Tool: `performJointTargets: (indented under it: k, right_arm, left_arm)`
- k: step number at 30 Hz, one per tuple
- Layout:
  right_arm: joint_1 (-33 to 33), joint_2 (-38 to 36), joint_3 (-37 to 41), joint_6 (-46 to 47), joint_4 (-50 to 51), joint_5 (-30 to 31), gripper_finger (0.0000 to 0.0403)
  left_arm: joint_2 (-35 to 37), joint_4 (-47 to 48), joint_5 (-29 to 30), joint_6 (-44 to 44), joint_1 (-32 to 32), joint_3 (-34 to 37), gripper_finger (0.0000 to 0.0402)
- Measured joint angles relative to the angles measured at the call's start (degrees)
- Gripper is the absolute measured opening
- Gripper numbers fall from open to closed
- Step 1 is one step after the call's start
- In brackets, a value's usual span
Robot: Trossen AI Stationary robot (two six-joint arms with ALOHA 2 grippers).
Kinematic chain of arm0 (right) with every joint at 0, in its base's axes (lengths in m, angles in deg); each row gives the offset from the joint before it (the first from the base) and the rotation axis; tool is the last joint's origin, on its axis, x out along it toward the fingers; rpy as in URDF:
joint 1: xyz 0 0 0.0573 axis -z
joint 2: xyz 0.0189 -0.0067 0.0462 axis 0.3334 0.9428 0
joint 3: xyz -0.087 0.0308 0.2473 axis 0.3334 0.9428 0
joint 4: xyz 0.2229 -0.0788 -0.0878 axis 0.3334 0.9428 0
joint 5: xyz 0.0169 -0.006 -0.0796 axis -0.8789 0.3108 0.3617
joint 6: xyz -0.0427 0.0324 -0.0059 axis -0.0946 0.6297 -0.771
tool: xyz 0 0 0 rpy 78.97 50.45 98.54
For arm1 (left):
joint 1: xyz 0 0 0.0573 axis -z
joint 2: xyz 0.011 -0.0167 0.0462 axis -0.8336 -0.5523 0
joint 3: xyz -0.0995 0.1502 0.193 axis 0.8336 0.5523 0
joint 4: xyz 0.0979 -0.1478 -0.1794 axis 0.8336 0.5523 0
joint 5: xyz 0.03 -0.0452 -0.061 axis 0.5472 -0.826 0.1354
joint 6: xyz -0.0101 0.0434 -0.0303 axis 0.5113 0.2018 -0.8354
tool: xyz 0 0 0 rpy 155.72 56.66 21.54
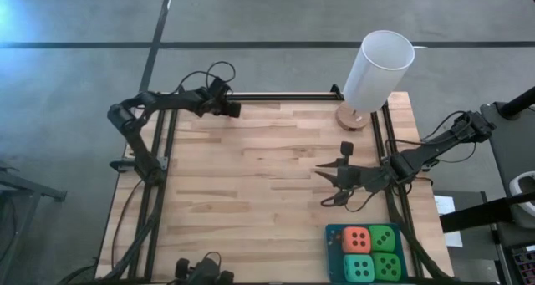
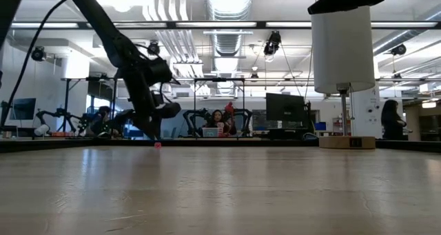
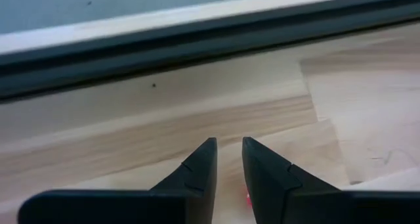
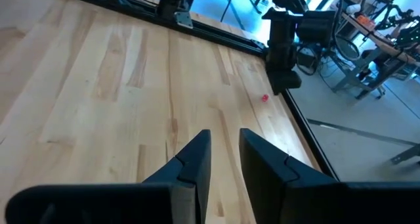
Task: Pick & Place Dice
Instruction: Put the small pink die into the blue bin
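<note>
The four dice (image 1: 371,252) sit square in a teal tray (image 1: 333,253), lower right, on my wooden bench (image 1: 251,176). Both tools (image 1: 338,178) hold nothing, fingers nearly together.

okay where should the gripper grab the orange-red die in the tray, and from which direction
Likely from straight above, jaws closing on two opposite side faces of the orange-red die. It sits packed in the tray against a green die and the turquoise die, so side access looks blocked and jaw room tight.
</note>
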Motion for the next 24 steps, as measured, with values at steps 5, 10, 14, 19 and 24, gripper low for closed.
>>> performJointTargets:
  k: [5, 10, 14, 19, 24]
  right_arm:
    - [0.0, 0.0, 0.0, 0.0, 0.0, 0.0, 0.007]
    - [0.0, 0.0, 0.0, -0.2, 0.0, 0.0, 0.0064]
    - [0.0, 0.0, 0.0, -0.4, 0.0, 0.0, 0.0064]
    - [0.0, 0.0, 0.0, -0.5, 0.0, 0.0, 0.0063]
    - [0.0, 0.0, 0.0, -0.5, 0.0, 0.0, 0.0063]
  left_arm:
    - [-1.6, -0.1, 0.0, -0.7, 0.0, 0.0, 0.0078]
    - [-1.6, -0.2, -0.6, -0.8, 0.0, 0.0, 0.0078]
    - [-1.6, 0.1, -1.1, -0.8, 0.4, 0.0, 0.0078]
    - [-1.6, 3.0, -1.1, -1.0, 0.8, 0.0, 0.0078]
    - [-1.6, 3.4, -1.1, -1.2, 2.0, 0.0, 0.0078]
